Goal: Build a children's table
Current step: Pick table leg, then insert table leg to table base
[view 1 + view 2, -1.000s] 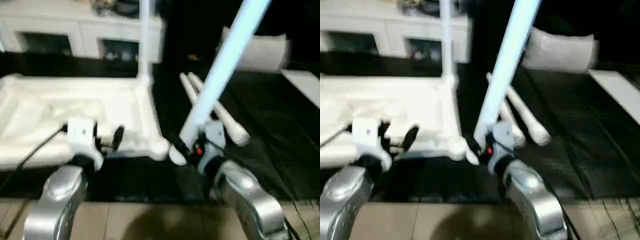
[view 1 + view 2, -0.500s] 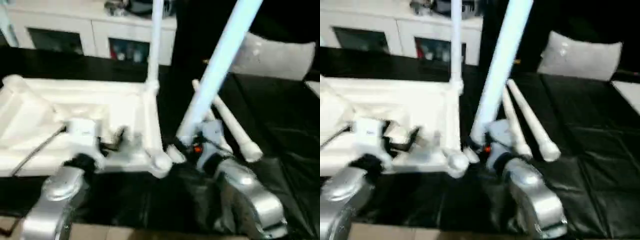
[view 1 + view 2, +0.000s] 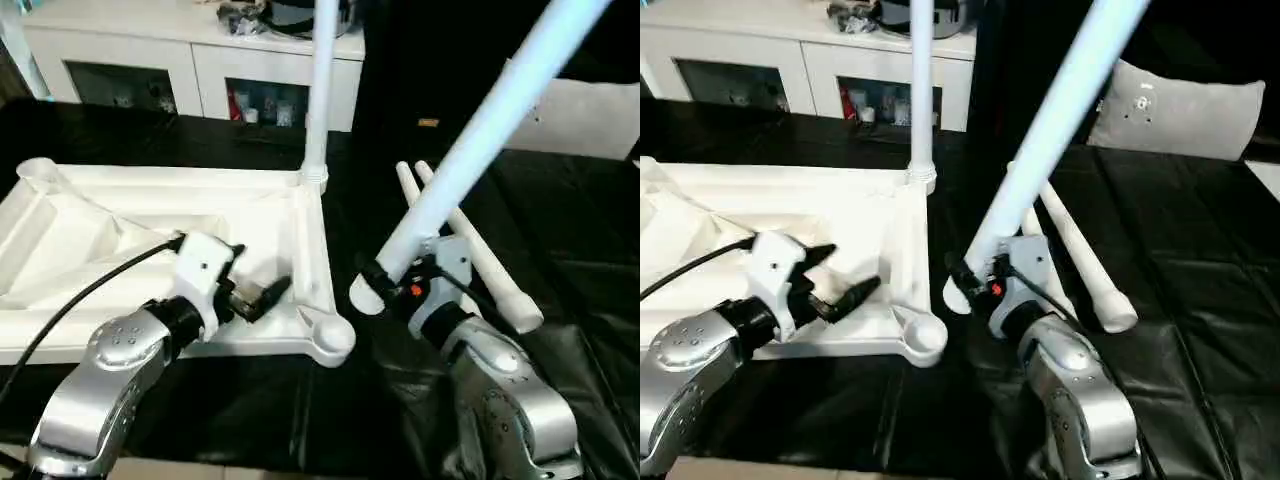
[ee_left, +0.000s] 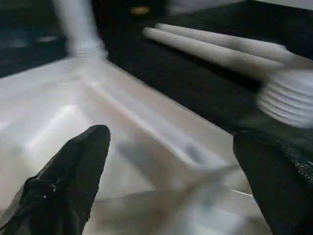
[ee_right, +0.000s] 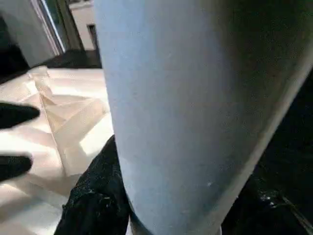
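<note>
tabletop [image 3: 150, 225] lies upside down on the black-covered desk [image 3: 580, 280], one leg [image 3: 320, 90] standing upright in its far right corner socket, near right socket [image 3: 328, 335] empty. right hand [image 3: 385, 285] grasps a second leg [image 3: 480, 130] near its thick end, tilted up and away, just right of that near socket. left hand [image 3: 250, 285] hangs released and wide over the tabletop's near right part; two more legs [image 3: 470, 250] lie on the desk beside the right arm.
</note>
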Motion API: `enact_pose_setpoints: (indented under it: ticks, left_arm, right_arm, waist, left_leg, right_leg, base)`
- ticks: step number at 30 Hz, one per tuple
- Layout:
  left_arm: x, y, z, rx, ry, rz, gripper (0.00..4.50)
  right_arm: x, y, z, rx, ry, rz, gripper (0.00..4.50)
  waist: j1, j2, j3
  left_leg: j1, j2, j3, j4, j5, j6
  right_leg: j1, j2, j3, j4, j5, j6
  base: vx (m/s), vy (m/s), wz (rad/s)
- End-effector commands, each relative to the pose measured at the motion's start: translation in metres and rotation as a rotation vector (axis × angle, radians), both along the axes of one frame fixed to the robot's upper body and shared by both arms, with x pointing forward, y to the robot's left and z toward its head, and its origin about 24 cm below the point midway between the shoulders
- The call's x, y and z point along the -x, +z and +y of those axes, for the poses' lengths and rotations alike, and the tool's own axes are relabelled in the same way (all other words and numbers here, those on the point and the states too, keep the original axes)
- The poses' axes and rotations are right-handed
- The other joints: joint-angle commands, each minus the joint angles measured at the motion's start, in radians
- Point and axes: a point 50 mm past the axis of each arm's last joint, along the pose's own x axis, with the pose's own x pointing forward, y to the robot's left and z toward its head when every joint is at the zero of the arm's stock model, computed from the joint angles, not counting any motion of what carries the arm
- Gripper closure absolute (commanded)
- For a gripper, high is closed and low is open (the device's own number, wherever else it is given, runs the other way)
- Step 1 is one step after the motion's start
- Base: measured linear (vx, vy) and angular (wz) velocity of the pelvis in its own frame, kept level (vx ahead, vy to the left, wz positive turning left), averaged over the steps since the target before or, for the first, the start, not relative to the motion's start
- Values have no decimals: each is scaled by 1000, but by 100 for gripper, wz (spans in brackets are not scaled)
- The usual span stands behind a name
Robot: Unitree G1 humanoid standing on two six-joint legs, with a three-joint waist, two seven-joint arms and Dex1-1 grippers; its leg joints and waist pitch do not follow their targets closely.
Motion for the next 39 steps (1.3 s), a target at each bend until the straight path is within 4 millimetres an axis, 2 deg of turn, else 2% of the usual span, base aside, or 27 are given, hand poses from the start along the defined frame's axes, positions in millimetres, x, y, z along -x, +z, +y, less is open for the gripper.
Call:
enact_pose_setpoints:
  ticks: [1, 3, 5, 6, 8, 9, 10, 12, 14, 16, 17, 18, 23, 24, 28, 33, 35, 39]
  left_arm:
    - [0, -2, -3, -8, -152, 53, 0]
    - [0, -3, -3, -16, -241, 98, 0]
    - [2, -4, -1, -56, -344, 137, 0]
    - [2, -4, 0, -76, -381, 144, 0]
    - [0, -3, 3, -97, -436, 154, 17]
    - [-2, -3, 5, -115, -463, 146, 27]
    - [-4, -4, 6, -128, -480, 141, 34]
    - [-6, -6, 9, -164, -525, 164, 40]
    - [-11, -9, 12, -216, -566, 186, 76]
    - [-14, -9, 14, -237, -575, 189, 80]
    - [-20, -13, 17, -286, -590, 193, 84]
    - [-23, -15, 18, -309, -600, 197, 92]
    - [-30, -14, 17, -294, -640, 194, 137]
    - [-31, -14, 16, -293, -649, 188, 137]
    - [-34, -17, 17, -328, -675, 201, 171]
    - [-36, -20, 20, -348, -694, 219, 195]
    - [-37, -21, 21, -350, -695, 225, 233]
    - [-37, -23, 23, -355, -700, 231, 263]
  right_arm:
    - [-2, 10, -6, -25, 18, -40, 260]
    - [-3, 13, -9, -9, 34, -62, 260]
    - [-6, 14, -11, 15, 47, -64, 260]
    - [-6, 13, -11, 11, 67, -52, 260]
    - [-7, 14, -11, -1, 94, -40, 260]
    - [-7, 14, -12, -2, 108, -42, 260]
    - [-7, 15, -13, 0, 115, -43, 260]
    - [-8, 15, -13, 2, 139, -47, 260]
    - [-8, 13, -12, 14, 173, -43, 260]
    - [-8, 12, -12, 19, 184, -39, 260]
    - [-8, 11, -11, 42, 199, -23, 260]
    - [-8, 10, -11, 53, 205, -15, 260]
    - [-8, 9, -10, 48, 217, -3, 260]
    - [-7, 9, -9, 50, 221, -9, 260]
    - [-6, 10, -9, 75, 249, -39, 260]
    - [-5, 10, -7, 82, 264, -40, 260]
    - [-5, 9, -7, 82, 264, -38, 260]
    - [-5, 9, -6, 83, 262, -34, 260]
  waist:
    - [1, 14, -37]
    - [5, 15, -34]
    - [9, 17, -34]
    - [9, 21, -36]
    - [8, 16, -37]
    - [10, 22, -37]
    - [12, 23, -37]
    - [13, 17, -41]
    - [13, 18, -42]
    - [13, 20, -44]
    - [12, 18, -44]
    - [12, 21, -44]
    - [14, 18, -47]
    - [15, 23, -48]
    - [14, 22, -48]
    - [14, 20, -47]
    - [14, 20, -47]
    - [14, 22, -47]
  left_leg:
    - [5, 57, 0, -98, -110, -40]
    - [5, 63, 9, -105, -139, -22]
    - [6, 65, 11, -109, -140, -20]
    - [5, 65, 11, -109, -136, -21]
    - [3, 66, 15, -109, -124, -16]
    - [2, 68, 15, -110, -112, -17]
    - [2, 66, 17, -109, -111, -14]
    - [2, 67, 21, -108, -85, -17]
    - [2, 68, 22, -109, -77, -14]
    - [1, 72, 22, -109, -60, -22]
    - [1, 70, 23, -109, -59, -21]
    - [3, 69, 25, -108, -64, -21]
    - [1, 73, 29, -106, -45, -25]
    - [1, 74, 30, -105, -40, -26]
    - [2, 77, 33, -105, -47, -28]
    - [2, 77, 34, -105, -51, -25]
    - [2, 77, 34, -105, -48, -24]
    - [3, 80, 34, -106, -57, -27]
  right_leg:
    - [46, -79, 58, -77, -90, -175]
    - [40, -81, 60, -85, -190, -165]
    - [37, -82, 60, -90, -235, -157]
    - [36, -81, 59, -87, -231, -157]
    - [34, -76, 59, -88, -210, -160]
    - [35, -77, 58, -85, -192, -169]
    - [34, -76, 57, -90, -196, -168]
    - [35, -73, 56, -84, -149, -173]
    - [35, -71, 54, -83, -134, -176]
    - [38, -74, 52, -75, -92, -187]
    - [37, -72, 52, -76, -88, -189]
    - [37, -72, 52, -78, -95, -188]
    - [40, -77, 53, -74, -63, -206]
    - [39, -79, 54, -72, -50, -212]
    - [39, -77, 54, -70, -33, -219]
    - [39, -79, 55, -73, -53, -220]
    - [39, -79, 55, -72, -51, -222]
    - [38, -80, 55, -72, -49, -228]
  base:
    - [-78, -48, 3]
    - [-60, -52, 0]
    - [-28, -26, 0]
    - [0, 0, 0]
    - [0, 0, 0]
    - [0, 0, 0]
    - [0, 0, 0]
    - [0, 0, 0]
    - [0, 0, 0]
    - [0, 0, 0]
    - [0, 0, 0]
    - [0, 0, 0]
    - [0, 0, 0]
    - [0, 0, 0]
    - [0, 0, 0]
    - [0, 0, 0]
    - [0, 0, 0]
    - [0, 0, 0]
